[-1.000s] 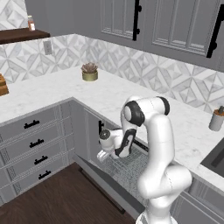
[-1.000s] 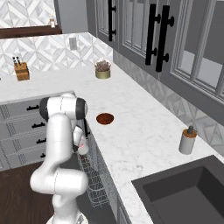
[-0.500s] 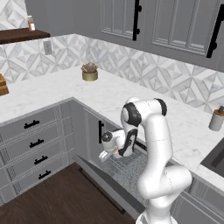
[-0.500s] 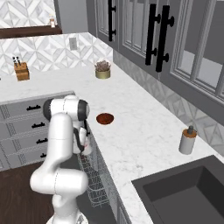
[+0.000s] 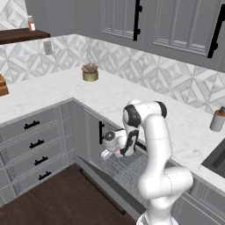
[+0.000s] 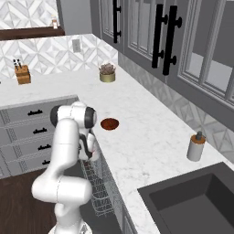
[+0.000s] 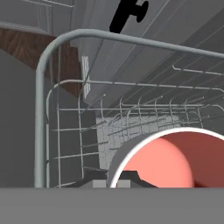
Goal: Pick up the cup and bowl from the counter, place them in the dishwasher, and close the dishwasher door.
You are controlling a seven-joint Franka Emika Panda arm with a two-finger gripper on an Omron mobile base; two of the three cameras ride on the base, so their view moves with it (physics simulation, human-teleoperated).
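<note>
Over wire rack (image 7: 87, 109), fingers (image 5: 107, 153) clamp cup (image 7: 175, 159); bowl (image 6: 109, 124) on counter (image 6: 151, 141).

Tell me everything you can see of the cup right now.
The cup is a short cylinder, light grey-white outside with a thin pale rim and a smooth salmon-pink inside, empty. In the hand view it sits close under the camera, over the wire rack of the dishwasher. From the left base view it shows pink at the gripper.

Gripper (image 5: 107, 153) with cup (image 5: 107, 153) lower — down at wire rack (image 5: 127, 169).
</note>
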